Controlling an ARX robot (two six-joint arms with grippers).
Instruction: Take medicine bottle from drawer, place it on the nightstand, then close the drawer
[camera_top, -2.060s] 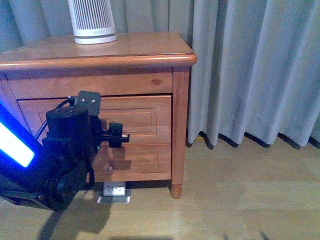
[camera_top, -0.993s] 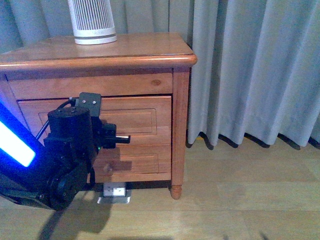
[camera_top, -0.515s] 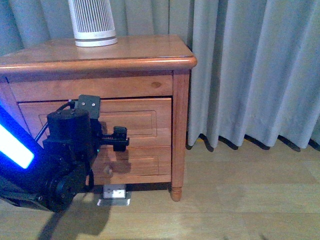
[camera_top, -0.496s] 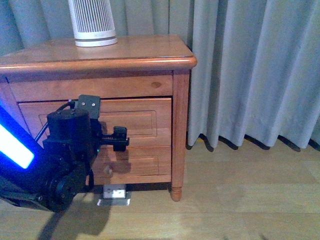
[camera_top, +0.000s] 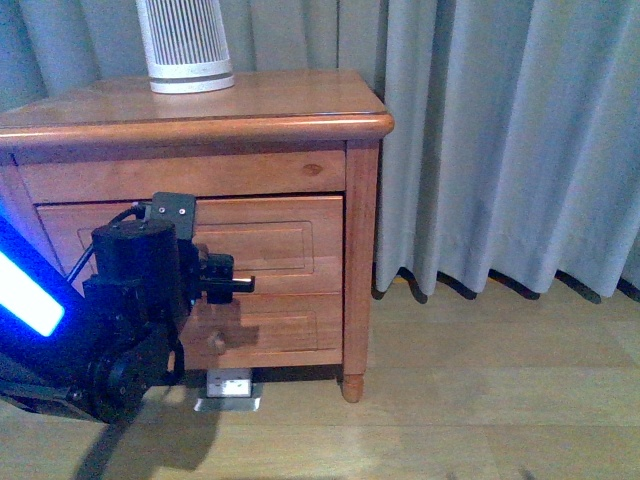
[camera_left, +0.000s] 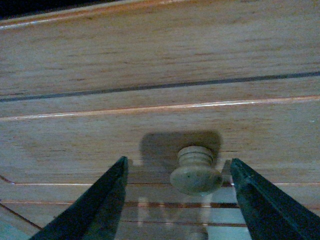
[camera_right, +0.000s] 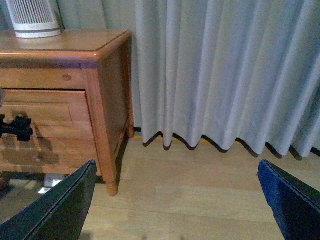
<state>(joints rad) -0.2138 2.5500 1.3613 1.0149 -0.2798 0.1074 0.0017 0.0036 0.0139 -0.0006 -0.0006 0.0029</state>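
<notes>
The nightstand (camera_top: 250, 110) stands at the left, both drawers shut. The upper drawer (camera_top: 290, 235) shows its inset panel. My left gripper (camera_top: 236, 285) is open right in front of that drawer. In the left wrist view its dark fingers (camera_left: 95, 205) stand on either side of the round wooden knob (camera_left: 196, 172) without touching it; the left gripper (camera_left: 178, 167) holds nothing. My right gripper (camera_right: 176, 165) is open and empty over the floor, right of the nightstand (camera_right: 107, 90). The medicine bottle is hidden.
A large white ribbed device (camera_top: 185, 45) stands at the back of the nightstand top. The lower drawer (camera_top: 280, 322) has its own knob (camera_top: 215, 342). Grey curtains (camera_top: 500, 140) hang to the right over a wooden floor (camera_top: 480, 390). A floor socket plate (camera_top: 228, 385) lies under the nightstand.
My left gripper has stayed in front of the upper drawer, its wrist rolling and sinking slightly. The drawer has stayed shut.
</notes>
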